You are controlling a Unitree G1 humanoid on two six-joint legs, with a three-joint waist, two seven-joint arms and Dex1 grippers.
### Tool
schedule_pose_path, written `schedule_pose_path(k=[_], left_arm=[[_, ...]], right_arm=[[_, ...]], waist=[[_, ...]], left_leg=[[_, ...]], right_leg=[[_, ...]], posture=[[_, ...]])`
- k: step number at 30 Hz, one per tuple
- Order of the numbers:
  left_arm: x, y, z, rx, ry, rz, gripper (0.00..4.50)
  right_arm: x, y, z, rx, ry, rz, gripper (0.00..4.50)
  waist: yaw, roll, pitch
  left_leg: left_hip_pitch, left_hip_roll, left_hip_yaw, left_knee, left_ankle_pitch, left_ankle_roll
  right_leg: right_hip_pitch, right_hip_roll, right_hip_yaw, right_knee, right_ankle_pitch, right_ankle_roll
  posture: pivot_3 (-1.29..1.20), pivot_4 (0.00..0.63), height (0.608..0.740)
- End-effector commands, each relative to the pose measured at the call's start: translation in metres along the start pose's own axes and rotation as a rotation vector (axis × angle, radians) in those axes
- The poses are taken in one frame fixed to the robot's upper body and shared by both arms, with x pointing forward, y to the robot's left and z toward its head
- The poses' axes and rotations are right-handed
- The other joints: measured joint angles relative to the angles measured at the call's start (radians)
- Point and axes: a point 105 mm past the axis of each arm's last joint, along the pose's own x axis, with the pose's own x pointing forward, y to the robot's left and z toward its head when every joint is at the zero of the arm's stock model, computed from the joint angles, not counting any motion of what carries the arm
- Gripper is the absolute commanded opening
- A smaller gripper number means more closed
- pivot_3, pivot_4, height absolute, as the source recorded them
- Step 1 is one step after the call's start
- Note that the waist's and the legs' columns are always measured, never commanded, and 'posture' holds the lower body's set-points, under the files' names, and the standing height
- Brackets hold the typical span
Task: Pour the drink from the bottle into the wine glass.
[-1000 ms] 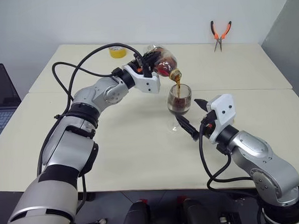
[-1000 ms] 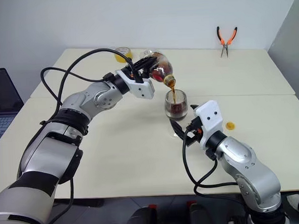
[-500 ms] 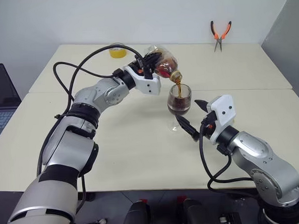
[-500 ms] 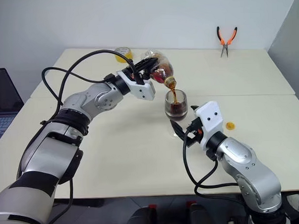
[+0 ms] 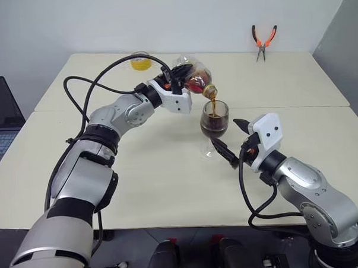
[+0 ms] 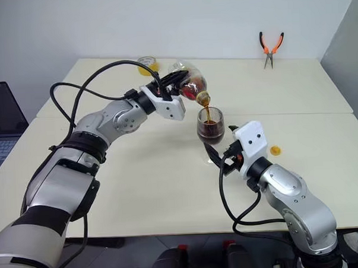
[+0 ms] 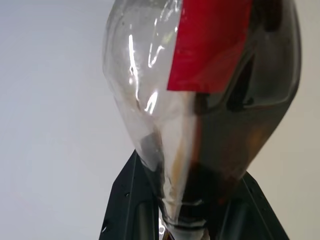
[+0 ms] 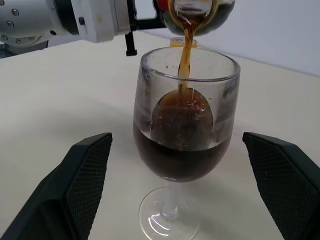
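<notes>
bottle (image 5: 195,75): rounded clear plastic, tilted | wine glass (image 5: 215,122): stemmed, half-dark

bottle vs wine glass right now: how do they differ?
The bottle is tipped mouth-down in the air, held by the left gripper; the wine glass stands upright on the table, ungripped, between the right gripper's open fingers. The bottle has a red label; the glass is plain. Both are clear and hold dark drink.

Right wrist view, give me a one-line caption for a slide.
Dark drink streams from the tilted bottle into the wine glass, standing between the open right gripper fingers.
</notes>
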Motion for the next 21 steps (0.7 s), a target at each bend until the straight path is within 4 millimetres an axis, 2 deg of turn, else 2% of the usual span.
schedule_pose_path(k=[1, 10, 18, 21], left_arm=[[0.002, 0.016, 0.007, -0.065, -0.025, 0.083, 0.74], [-0.003, 0.011, 0.005, -0.276, 0.031, 0.127, 0.74], [-0.015, 0.001, -0.016, -0.681, 0.206, 0.244, 0.74], [-0.029, -0.010, -0.031, -0.847, 0.310, 0.292, 0.74]], right_arm=[[-0.002, 0.002, 0.019, -0.036, -0.088, 0.008, 4.50], [-0.001, 0.006, 0.022, -0.080, -0.109, 0.033, 4.50], [-0.007, 0.016, 0.031, -0.139, -0.167, 0.105, 4.50], [-0.013, 0.019, 0.030, -0.143, -0.173, 0.142, 4.50]], waist=[[-0.001, 0.000, 0.000], [-0.003, 0.000, 0.000], [-0.005, 0.000, 0.000], [-0.006, 0.000, 0.000]], left_leg=[[0.000, 0.000, 0.000, 0.000, 0.000, 0.000], [-0.001, 0.000, 0.001, 0.002, 0.000, 0.000], [-0.002, 0.000, 0.000, 0.004, 0.000, 0.000], [-0.002, 0.000, 0.000, 0.005, 0.000, 0.000]], right_leg=[[-0.001, 0.000, 0.000, 0.001, 0.000, 0.000], [-0.002, 0.000, 0.001, 0.003, 0.000, 0.000], [-0.002, 0.000, 0.002, 0.005, 0.000, 0.000], [-0.002, 0.000, 0.002, 0.006, 0.000, 0.000]], posture=[[0.00, 0.150, 0.740], [0.00, 0.150, 0.740], [0.00, 0.150, 0.740], [0.00, 0.150, 0.740]])
